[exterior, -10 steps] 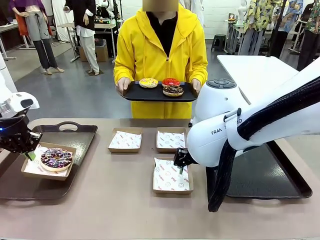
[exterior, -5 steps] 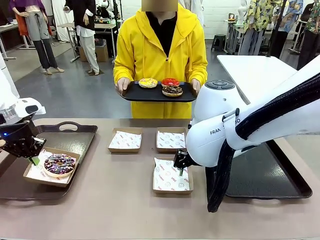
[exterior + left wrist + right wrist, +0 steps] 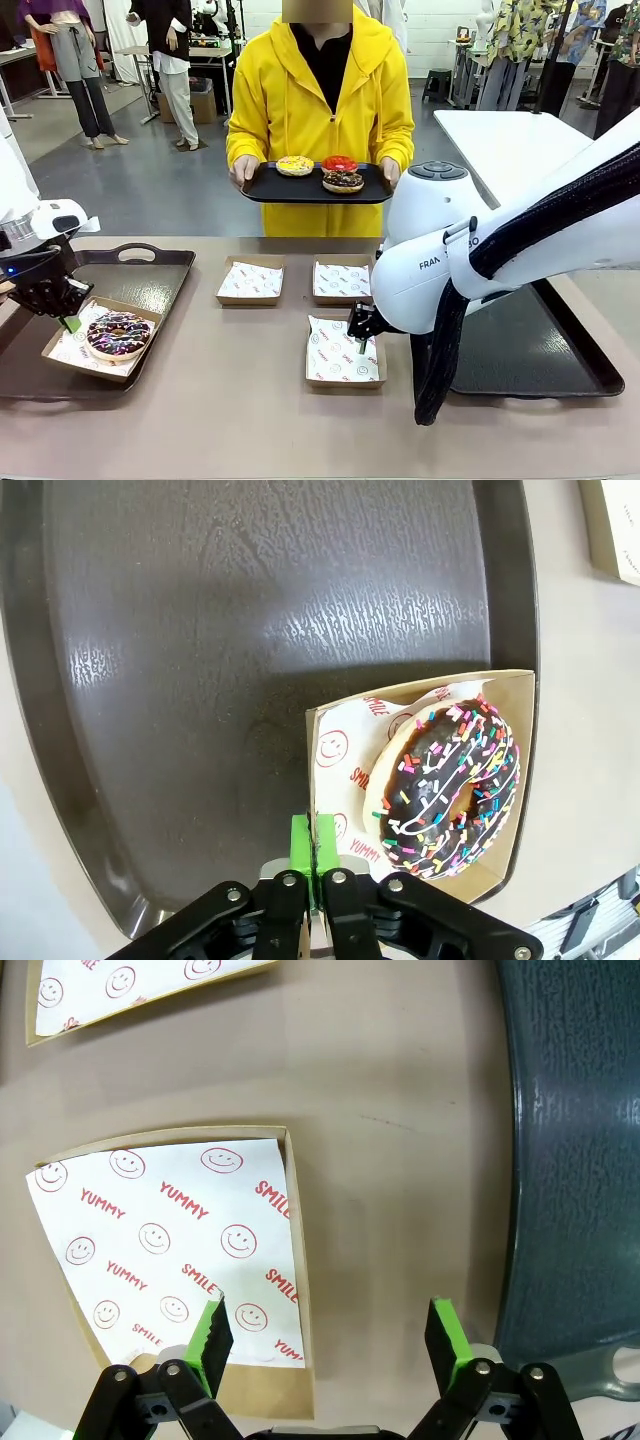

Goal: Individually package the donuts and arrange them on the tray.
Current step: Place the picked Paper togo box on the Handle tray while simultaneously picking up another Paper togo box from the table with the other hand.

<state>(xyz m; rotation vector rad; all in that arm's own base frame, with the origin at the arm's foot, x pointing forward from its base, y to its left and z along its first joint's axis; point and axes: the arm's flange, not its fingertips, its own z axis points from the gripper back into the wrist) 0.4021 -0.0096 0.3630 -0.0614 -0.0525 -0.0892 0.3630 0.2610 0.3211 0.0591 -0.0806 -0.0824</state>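
Note:
A chocolate donut with coloured sprinkles [image 3: 118, 334] [image 3: 450, 786] lies in a paper-lined cardboard box [image 3: 60, 352] [image 3: 345, 742] on the left dark tray [image 3: 150, 275] [image 3: 200, 630]. My left gripper [image 3: 67, 318] [image 3: 315, 852] is shut on that box's wall. At the far side a person holds a black tray [image 3: 270, 190] bearing a yellow-glazed donut [image 3: 295, 165], a red-glazed donut [image 3: 340, 162] and a dark chocolate donut [image 3: 343, 180]. My right gripper [image 3: 360, 328] [image 3: 330, 1332] hangs open over the near empty box [image 3: 343, 352] [image 3: 170, 1250], straddling its side wall.
Two more empty paper-lined boxes [image 3: 250, 281] [image 3: 342, 280] sit mid-table; one corner shows as a box [image 3: 130, 990] in the right wrist view. A second dark tray [image 3: 545, 355] [image 3: 580, 1160] lies at the right under my right arm. Bare tabletop lies along the front edge.
My left gripper has drawn the box with the sprinkled donut a little toward the near side of the tray and turned it slightly. The right arm has barely shifted.

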